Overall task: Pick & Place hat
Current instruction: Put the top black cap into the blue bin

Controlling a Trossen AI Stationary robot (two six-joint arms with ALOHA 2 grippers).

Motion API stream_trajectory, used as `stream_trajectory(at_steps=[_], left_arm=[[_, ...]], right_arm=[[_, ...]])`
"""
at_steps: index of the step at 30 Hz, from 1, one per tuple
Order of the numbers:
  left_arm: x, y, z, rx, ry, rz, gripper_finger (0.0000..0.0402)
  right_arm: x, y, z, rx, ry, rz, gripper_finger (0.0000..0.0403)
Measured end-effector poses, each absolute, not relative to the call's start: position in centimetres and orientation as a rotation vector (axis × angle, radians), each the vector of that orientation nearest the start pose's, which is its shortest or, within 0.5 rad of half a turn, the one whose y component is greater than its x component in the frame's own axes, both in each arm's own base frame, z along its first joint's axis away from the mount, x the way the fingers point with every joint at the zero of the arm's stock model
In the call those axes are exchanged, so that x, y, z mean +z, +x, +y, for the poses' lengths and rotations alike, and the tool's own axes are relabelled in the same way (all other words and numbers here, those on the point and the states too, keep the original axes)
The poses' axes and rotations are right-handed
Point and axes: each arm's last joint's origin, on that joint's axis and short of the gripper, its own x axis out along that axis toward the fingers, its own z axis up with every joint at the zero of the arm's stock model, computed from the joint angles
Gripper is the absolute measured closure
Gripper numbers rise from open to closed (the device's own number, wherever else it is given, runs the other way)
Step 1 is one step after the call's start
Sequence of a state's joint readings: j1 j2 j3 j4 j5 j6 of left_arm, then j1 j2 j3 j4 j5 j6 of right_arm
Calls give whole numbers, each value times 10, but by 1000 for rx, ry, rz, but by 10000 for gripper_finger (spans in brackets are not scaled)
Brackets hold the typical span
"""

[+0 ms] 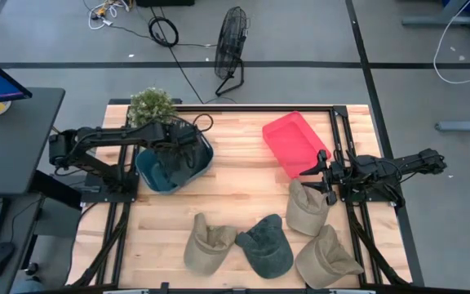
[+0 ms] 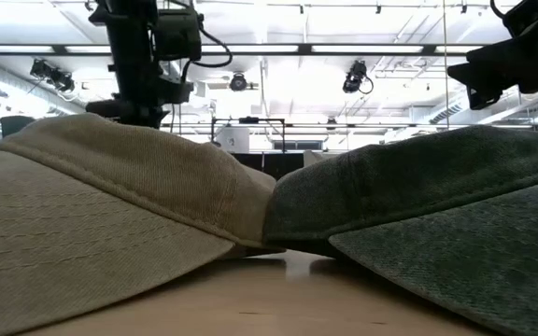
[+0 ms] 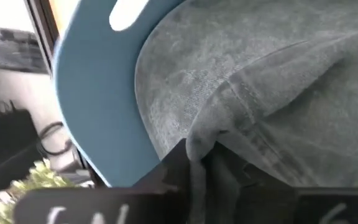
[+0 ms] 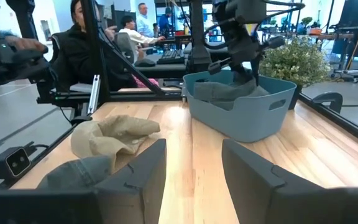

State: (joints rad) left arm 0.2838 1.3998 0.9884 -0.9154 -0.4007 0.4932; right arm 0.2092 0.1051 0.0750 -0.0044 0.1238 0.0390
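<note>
A grey-green hat (image 3: 260, 106) lies in the blue bin (image 1: 155, 175) at the table's far left, near a potted plant (image 1: 152, 104). My left gripper (image 1: 184, 147) reaches down into the bin and is shut on that hat. Several more hats rest on the near half of the table: a tan one (image 1: 307, 208), a tan one (image 1: 206, 245), a dark green one (image 1: 268, 245) and a tan one (image 1: 326, 260). My right gripper (image 4: 191, 168) is open and waits at the right edge beside the red tray (image 1: 296, 143). My left gripper pinches a bunched fold of the grey-green hat's cloth (image 3: 199, 144) between its two fingers, coming from above into the bin. The rest of the hat spreads over the bin's floor and against its blue wall (image 3: 98, 106).
The red tray sits at the far right of the table. The low view is filled by a tan hat (image 2: 110, 205) and the dark green hat (image 2: 437, 205) close to the camera. Bare wood lies in the middle between bin, tray and hats. People sit beyond the table (image 4: 86, 37).
</note>
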Motion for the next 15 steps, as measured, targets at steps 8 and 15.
stream_trajectory(at_steps=[8,15], left_arm=[[232,235,79,339,473,1454,268],[269,250,63,455,333,1312,217]], right_arm=[[184,99,17,86,46,-2,243],[188,99,17,86,53,-41,243]])
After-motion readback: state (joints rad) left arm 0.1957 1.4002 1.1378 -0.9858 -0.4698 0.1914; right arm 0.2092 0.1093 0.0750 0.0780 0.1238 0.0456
